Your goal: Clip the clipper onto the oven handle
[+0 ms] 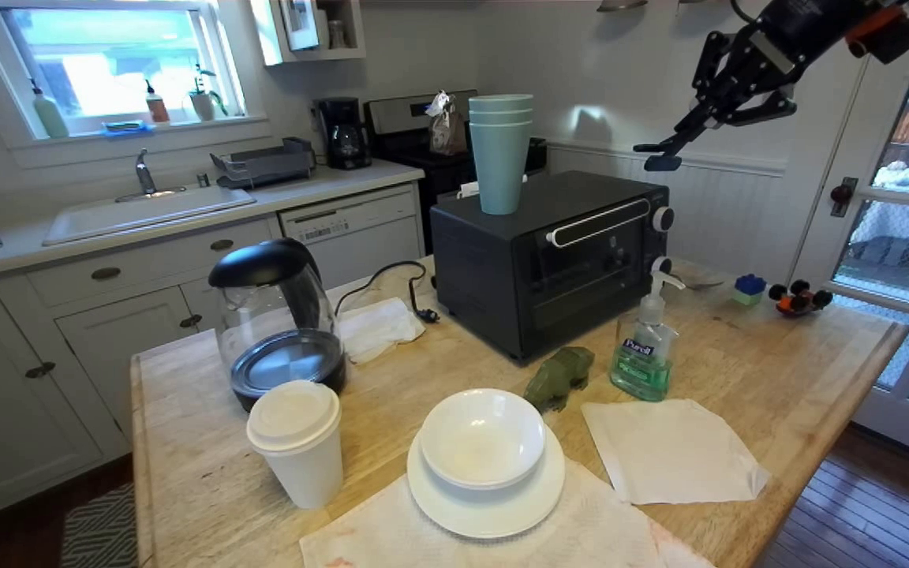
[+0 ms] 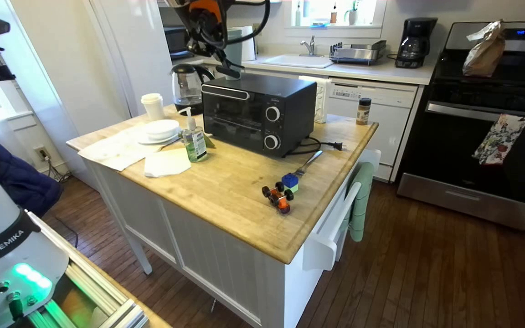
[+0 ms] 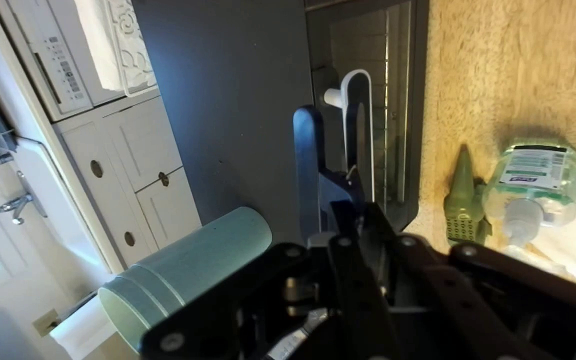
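The black toaster oven point(image 1: 474, 272) stands on the wooden table, also in an exterior view point(image 2: 296, 114) and the wrist view point(image 3: 238, 90). Its pale oven handle point(image 1: 601, 217) crosses the upper door; it also shows there point(image 2: 226, 89) and there point(image 3: 371, 125). My gripper point(image 1: 708, 117) is shut on the dark clipper point(image 1: 660, 154), seen also in an exterior view point(image 2: 227, 70). In the wrist view my gripper point(image 3: 357, 220) grips the clipper's rear, and the clipper's two prongs point(image 3: 309, 145) point away, spread apart. In an exterior view the clipper hangs above the handle, apart from it.
Stacked pale green cups point(image 1: 500, 162) stand on the oven top, near the gripper in the wrist view point(image 3: 218, 255). A soap bottle point(image 1: 644, 359) and a green toy point(image 1: 561, 379) stand before the oven. A glass kettle point(image 1: 281, 315), bowl point(image 1: 482, 438) and lidded cup point(image 1: 297, 442) stand nearby.
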